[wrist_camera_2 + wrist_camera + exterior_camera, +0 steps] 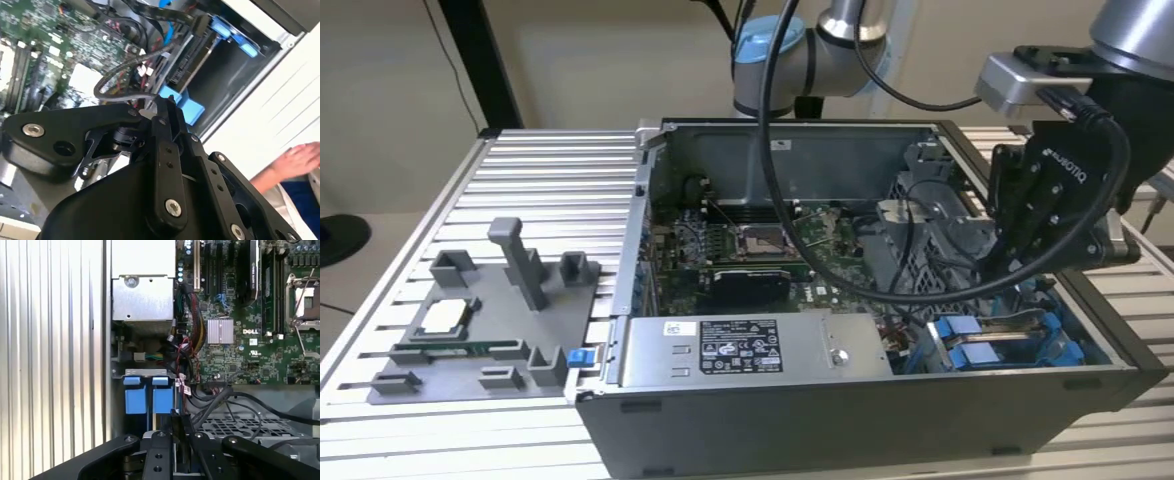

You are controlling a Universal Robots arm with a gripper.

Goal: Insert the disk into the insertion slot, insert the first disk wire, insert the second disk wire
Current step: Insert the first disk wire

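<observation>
Currently the tool (pixel 176 416) hangs above the computer case (pixel 854 420), jaws together, near the insertion slot (pixel 136 400). Black cables (pixel 250 405) run just beside it.

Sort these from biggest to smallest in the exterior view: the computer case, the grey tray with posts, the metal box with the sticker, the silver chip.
1. computer case
2. grey tray with posts and metal box with the sticker: they look about alike, so I won't rank them
3. silver chip, smallest
</observation>
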